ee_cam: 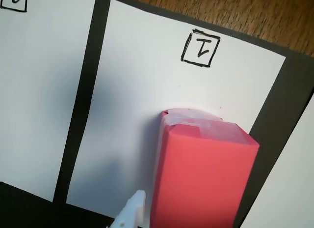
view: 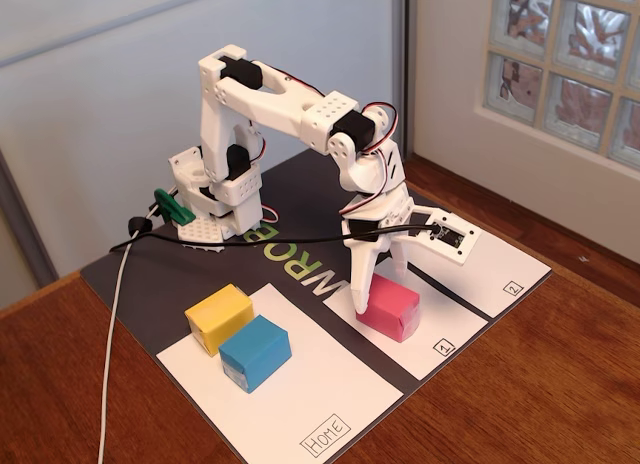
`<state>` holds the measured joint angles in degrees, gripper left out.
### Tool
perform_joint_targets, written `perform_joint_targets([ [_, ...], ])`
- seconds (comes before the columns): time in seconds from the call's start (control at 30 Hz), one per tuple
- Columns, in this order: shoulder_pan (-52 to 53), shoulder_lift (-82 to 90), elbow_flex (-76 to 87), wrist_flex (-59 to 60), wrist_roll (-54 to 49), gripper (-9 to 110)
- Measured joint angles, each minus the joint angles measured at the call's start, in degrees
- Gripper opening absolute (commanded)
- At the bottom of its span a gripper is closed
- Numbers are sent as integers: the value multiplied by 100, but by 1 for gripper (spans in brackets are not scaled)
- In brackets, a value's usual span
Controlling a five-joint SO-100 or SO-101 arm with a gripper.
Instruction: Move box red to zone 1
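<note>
The red box (view: 389,308) lies on zone 1 (view: 452,324), the white square with a boxed "1" in its near corner. In the wrist view the red box (ee_cam: 203,181) fills the lower middle, resting on zone 1 (ee_cam: 142,80). My gripper (view: 380,287) is right over the box, its fingers spread to either side of the box's far end. In the wrist view one white fingertip (ee_cam: 136,207) shows just left of the box with a thin gap. The other finger is hidden. The gripper looks open.
A yellow box (view: 218,317) and a blue box (view: 255,352) sit together on the Home sheet (view: 300,409). The square marked "2" (view: 495,274) lies right of zone 1. A black mat (view: 150,284) covers the wooden table. A cable (view: 113,324) hangs at the left.
</note>
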<state>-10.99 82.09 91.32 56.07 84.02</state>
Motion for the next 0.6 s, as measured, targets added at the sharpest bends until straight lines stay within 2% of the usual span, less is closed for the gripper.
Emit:
perform_joint_targets([
  [0.6, 123, 378, 0, 272, 360, 51],
])
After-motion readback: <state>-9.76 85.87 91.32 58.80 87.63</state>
